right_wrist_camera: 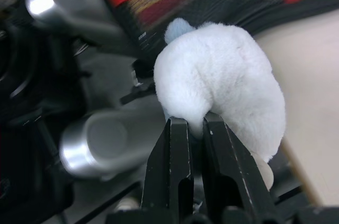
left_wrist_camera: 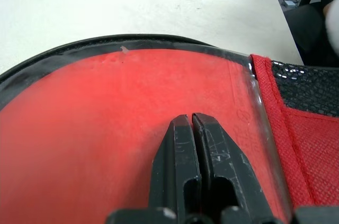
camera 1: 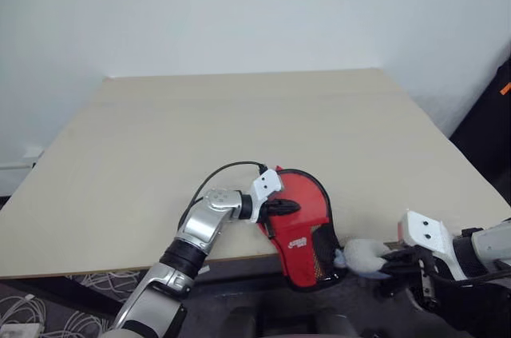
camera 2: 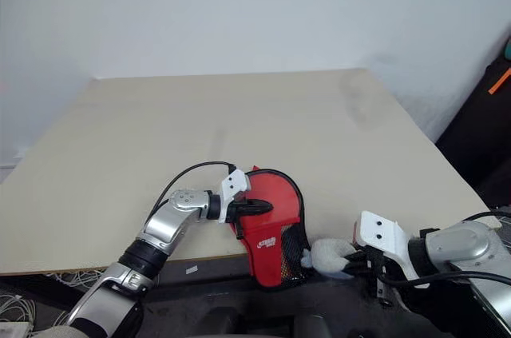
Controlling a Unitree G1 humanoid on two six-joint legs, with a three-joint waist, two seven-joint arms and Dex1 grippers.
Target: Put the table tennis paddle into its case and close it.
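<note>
The case [camera 1: 307, 226] lies at the table's front edge, its black mesh neck hanging over the edge toward me. The table tennis paddle [left_wrist_camera: 106, 128] is inside; its red face shows through the clear front, and a striped handle [right_wrist_camera: 159, 1] shows behind the mesh. My left gripper [camera 1: 294, 208] is shut, its tips [left_wrist_camera: 190, 121] pressed flat on the case's clear front. My right gripper [camera 1: 391, 262] is off the table's edge beside the neck, shut on a fluffy pale wad [right_wrist_camera: 222, 81] that hangs at the neck's end.
The beige table [camera 1: 200, 130] stretches away to a white wall. A dark object [camera 1: 495, 114] stands past the table's right side. Cables [camera 1: 32, 314] lie on the floor at the lower left.
</note>
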